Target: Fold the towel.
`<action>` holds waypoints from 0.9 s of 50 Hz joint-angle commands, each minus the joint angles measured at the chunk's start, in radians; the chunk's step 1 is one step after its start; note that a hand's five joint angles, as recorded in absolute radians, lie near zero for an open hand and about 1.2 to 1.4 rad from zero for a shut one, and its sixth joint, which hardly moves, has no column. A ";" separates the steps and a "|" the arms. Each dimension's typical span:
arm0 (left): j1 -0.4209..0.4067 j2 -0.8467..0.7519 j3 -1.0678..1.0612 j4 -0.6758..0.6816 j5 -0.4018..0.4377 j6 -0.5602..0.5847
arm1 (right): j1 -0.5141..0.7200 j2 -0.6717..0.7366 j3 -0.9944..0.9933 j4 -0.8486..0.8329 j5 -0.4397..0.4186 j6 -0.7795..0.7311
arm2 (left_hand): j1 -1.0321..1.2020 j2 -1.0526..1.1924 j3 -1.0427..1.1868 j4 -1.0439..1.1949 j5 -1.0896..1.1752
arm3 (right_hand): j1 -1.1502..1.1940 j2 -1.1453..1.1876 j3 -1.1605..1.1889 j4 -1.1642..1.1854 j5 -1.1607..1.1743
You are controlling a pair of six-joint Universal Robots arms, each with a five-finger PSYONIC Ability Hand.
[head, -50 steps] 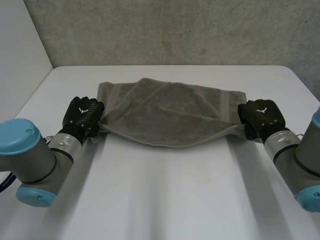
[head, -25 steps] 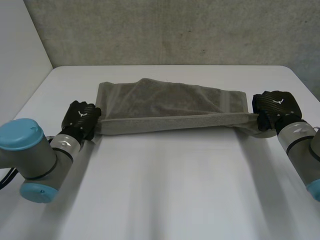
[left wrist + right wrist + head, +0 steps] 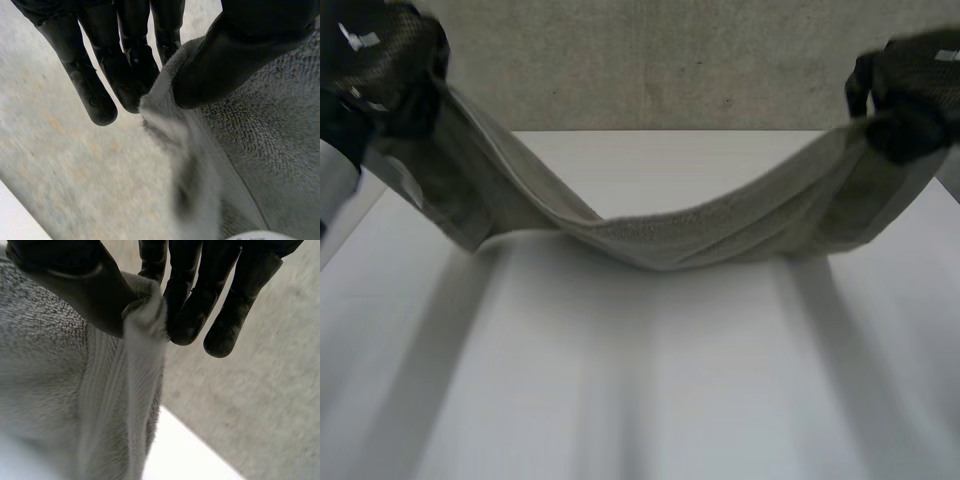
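The grey towel (image 3: 680, 232) hangs in a sagging band above the white table (image 3: 650, 380), strung between my two raised hands. My left hand (image 3: 382, 62) is high at the left and pinches the towel's left end between thumb and fingers (image 3: 125, 75); the cloth (image 3: 260, 150) drops away below the thumb. My right hand (image 3: 910, 90) is high at the right, and its thumb and fingers (image 3: 190, 310) clamp the towel's right end (image 3: 60, 390). The middle of the towel dips lowest, close over the table's far half.
A rough grey wall (image 3: 660, 60) stands behind the table. The table's near half is bare white surface.
Both hands have risen from table level to high up, lifting the towel off the table so it sags between them. The left hand closed on its end during the lift.
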 commanded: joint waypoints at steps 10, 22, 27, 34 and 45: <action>0.004 -0.429 0.266 -0.101 0.009 -0.030 | 0.102 0.402 -0.198 0.114 0.085 -0.269 | 0.090 0.046 0.051 0.040 0.055 | 0.056 0.084 0.073 0.066 0.056; -0.027 -0.911 0.879 -0.149 -0.063 -0.025 | 0.182 0.822 -0.724 -0.051 0.316 -0.270 | 0.090 0.046 0.051 0.040 0.055 | 0.056 0.084 0.073 0.066 0.056; -0.053 -0.938 1.096 -0.094 -0.088 -0.036 | 0.182 0.784 -0.776 -0.334 0.327 -0.197 | 0.090 0.046 0.051 0.040 0.055 | 0.056 0.084 0.073 0.066 0.056; -0.093 -0.851 1.119 0.090 -0.117 -0.100 | 0.180 0.690 -0.729 -0.611 0.326 -0.184 | 0.090 0.046 0.051 0.040 0.055 | 0.056 0.084 0.073 0.066 0.056; -0.090 -0.797 0.874 0.161 -0.103 -0.123 | 0.163 0.687 -0.579 -0.605 0.300 -0.181 | 0.090 0.046 0.051 0.040 0.055 | 0.056 0.084 0.073 0.066 0.056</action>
